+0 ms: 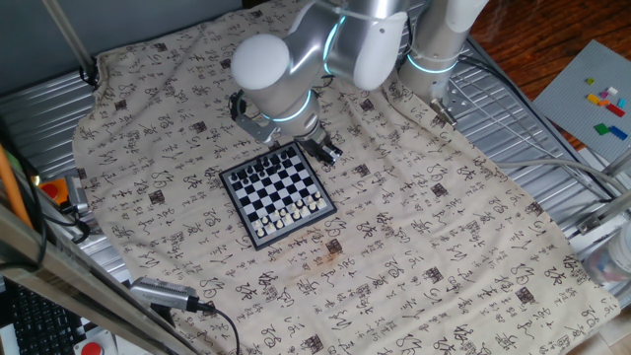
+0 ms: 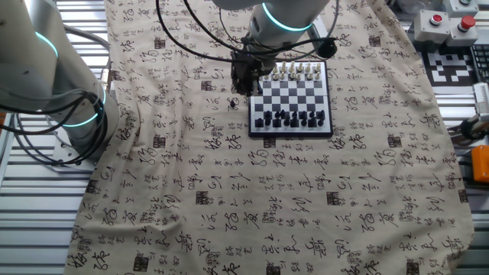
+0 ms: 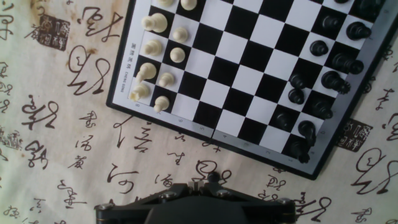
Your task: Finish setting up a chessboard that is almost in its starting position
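The chessboard [image 3: 249, 81] lies on the patterned cloth, with white pieces [image 3: 155, 68] along one end and black pieces [image 3: 323, 81] along the other. My gripper [image 3: 208, 182] hangs over the cloth just off the middle of the board's long side, and its fingers are drawn together. A small black chess piece [image 3: 213, 177] shows right at the fingertips, apparently held between them. From one fixed view the gripper [image 1: 328, 151] is at the far corner of the board [image 1: 281, 187]. From the other, the gripper [image 2: 238, 93] is by the left edge of the board [image 2: 292, 93], with the black piece [image 2: 234, 103] at its tip.
The base of my arm [image 2: 53, 76] stands at the cloth's left edge. Red buttons [image 2: 451, 19] and a marker sheet sit at the back right. A grey plate with coloured bricks [image 1: 592, 89] lies off the table. Cables [image 1: 168, 294] run along the near edge.
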`<state>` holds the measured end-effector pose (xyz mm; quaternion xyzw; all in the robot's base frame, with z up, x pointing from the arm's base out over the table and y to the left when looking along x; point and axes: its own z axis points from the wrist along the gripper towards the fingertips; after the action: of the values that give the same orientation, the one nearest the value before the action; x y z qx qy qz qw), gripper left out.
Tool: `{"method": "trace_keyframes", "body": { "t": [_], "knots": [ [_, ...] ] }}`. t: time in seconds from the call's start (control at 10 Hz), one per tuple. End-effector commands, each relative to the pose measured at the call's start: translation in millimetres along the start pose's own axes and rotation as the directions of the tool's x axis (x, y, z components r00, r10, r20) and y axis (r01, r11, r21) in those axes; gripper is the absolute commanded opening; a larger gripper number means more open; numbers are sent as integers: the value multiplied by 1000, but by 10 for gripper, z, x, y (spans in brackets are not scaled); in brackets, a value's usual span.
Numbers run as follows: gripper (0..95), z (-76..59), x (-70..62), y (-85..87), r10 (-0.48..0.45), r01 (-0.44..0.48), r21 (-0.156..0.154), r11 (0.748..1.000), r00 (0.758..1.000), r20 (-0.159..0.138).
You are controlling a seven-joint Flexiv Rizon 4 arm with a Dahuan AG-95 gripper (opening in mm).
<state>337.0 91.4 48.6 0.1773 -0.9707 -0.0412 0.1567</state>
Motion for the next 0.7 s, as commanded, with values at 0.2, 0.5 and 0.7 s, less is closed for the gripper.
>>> {"method": "trace_keyframes", "body": {
  "t": [0.2,0.5,0.7],
  "knots": [
    [0,27,-19,21,-2,1,8,1000,1000,17],
    [0,33,-21,26,-3,3,17,1000,1000,22],
    [0,53,-31,82,-3,3,21,1000,1000,25]
  ]
}}
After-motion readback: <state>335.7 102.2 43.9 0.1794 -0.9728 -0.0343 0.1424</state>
